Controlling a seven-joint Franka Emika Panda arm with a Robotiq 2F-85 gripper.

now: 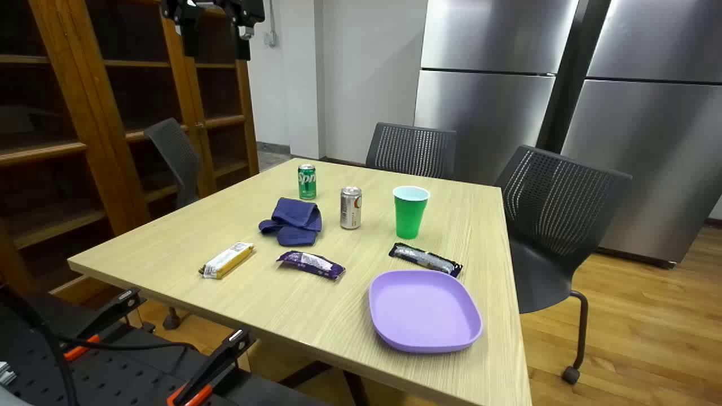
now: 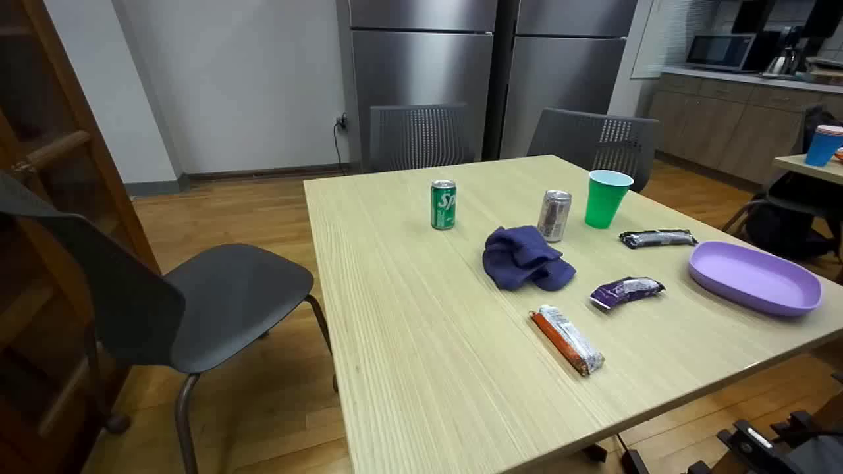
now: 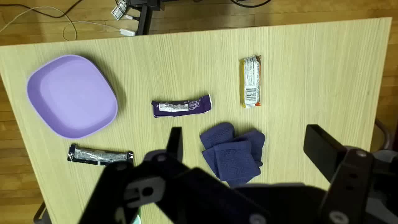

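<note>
Jaws spread and holding nothing, the tool (image 1: 216, 53) hangs above the tabletop (image 3: 311, 77), well apart from the blue cloth (image 3: 238, 157) below it, whose soft overlapping folds probably let it lie bunched unheld.

On the green can (image 1: 307, 182), you can read the white letters "Sp" in both exterior views; the letters after them blur or curve away. On the silver can (image 1: 351, 208), an exterior view gives you part of a printed emblem, not legible. In the wrist view, you have a barcode (image 3: 251, 95) and close print on the yellow wrapper (image 3: 250, 77), a white label (image 3: 173, 107) on the purple wrapper (image 3: 182, 107) and fine print on the black wrapper (image 3: 100, 156), all too small to read.
</note>
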